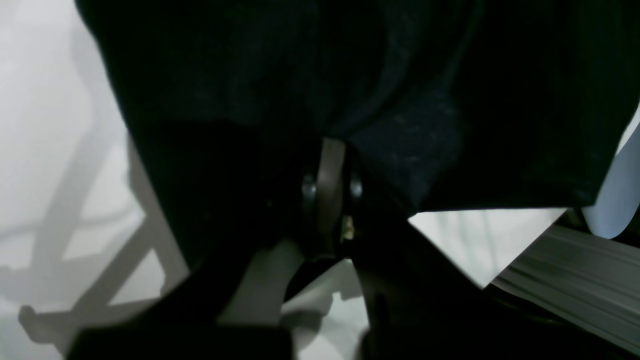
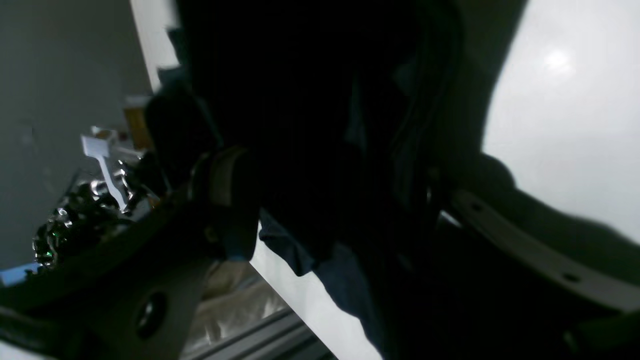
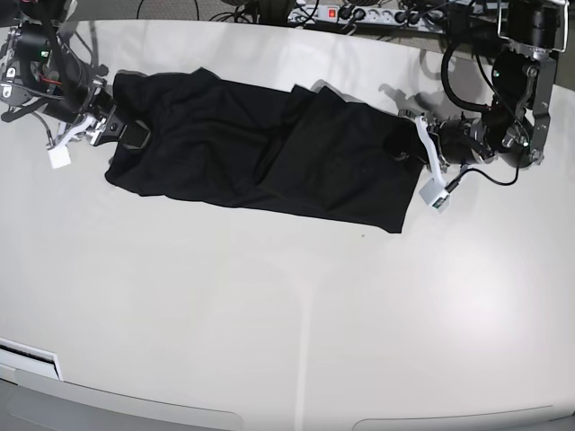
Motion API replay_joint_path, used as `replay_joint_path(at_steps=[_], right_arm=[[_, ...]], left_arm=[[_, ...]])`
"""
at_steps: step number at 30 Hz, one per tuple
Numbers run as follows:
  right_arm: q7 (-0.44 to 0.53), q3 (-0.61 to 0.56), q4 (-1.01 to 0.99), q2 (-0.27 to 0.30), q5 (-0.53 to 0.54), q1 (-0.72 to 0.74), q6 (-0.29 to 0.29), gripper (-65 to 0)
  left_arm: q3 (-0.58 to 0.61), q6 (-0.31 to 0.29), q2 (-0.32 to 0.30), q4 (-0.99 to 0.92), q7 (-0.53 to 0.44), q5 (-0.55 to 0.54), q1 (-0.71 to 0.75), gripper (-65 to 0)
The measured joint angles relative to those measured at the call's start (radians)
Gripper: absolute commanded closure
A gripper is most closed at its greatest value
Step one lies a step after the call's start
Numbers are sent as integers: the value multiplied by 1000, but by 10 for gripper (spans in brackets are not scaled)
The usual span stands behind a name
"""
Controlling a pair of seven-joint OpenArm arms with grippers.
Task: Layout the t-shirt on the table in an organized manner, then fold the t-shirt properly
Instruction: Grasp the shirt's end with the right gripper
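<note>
The black t-shirt (image 3: 260, 153) lies stretched sideways across the far part of the white table (image 3: 287, 314), with folds and ridges through its middle. My left gripper (image 3: 406, 144) is at the shirt's right end. In the left wrist view this gripper (image 1: 330, 165) is shut on the t-shirt (image 1: 300, 75), with fabric bunched over its tips. My right gripper (image 3: 126, 135) sits at the shirt's left end. In the right wrist view its fingers (image 2: 225, 195) stand wide apart, and dark t-shirt (image 2: 310, 150) cloth fills the gap between them.
A power strip and cables (image 3: 359, 13) run along the table's back edge. A small white tag (image 3: 60, 159) hangs by the right arm and a white-green one (image 3: 435, 196) by the left arm. The table's curved front edge (image 3: 135, 409) is near the bottom.
</note>
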Motion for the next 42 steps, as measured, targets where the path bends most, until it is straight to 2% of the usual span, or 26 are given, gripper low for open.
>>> replay_joint_path(at_steps=[4, 7, 9, 22, 23, 26, 27, 31, 37, 40, 42], right_arm=[[-5, 0, 0, 8, 15, 0, 0, -407], [-84, 0, 0, 15, 119, 0, 0, -407], [-90, 0, 0, 15, 185, 0, 0, -406], [-89, 0, 0, -2, 179, 2, 0, -402], [-89, 0, 0, -5, 171, 3, 0, -402], [-42, 0, 0, -8, 30, 2, 1, -402], [-25, 0, 0, -8, 13, -1, 0, -399], [13, -10, 0, -7, -48, 3, 0, -308], [68, -86, 0, -7, -73, 1, 0, -295], [77, -135, 0, -7, -72, 4, 0, -293], [76, -152, 0, -7, -71, 10, 0, -238]], left_arm=[[0, 0, 0, 0, 0, 0, 0, 0], [0, 0, 0, 0, 0, 0, 0, 0], [0, 0, 0, 0, 0, 0, 0, 0], [0, 0, 0, 0, 0, -38, 0, 0], [0, 0, 0, 0, 0, -38, 0, 0], [0, 0, 0, 0, 0, -38, -3, 0], [0, 0, 0, 0, 0, -37, -3, 0], [0, 0, 0, 0, 11, -45, -21, 0], [0, 0, 0, 0, 12, -130, -67, 0], [0, 0, 0, 0, 14, -136, -78, 0], [0, 0, 0, 0, 24, -143, -81, 0]])
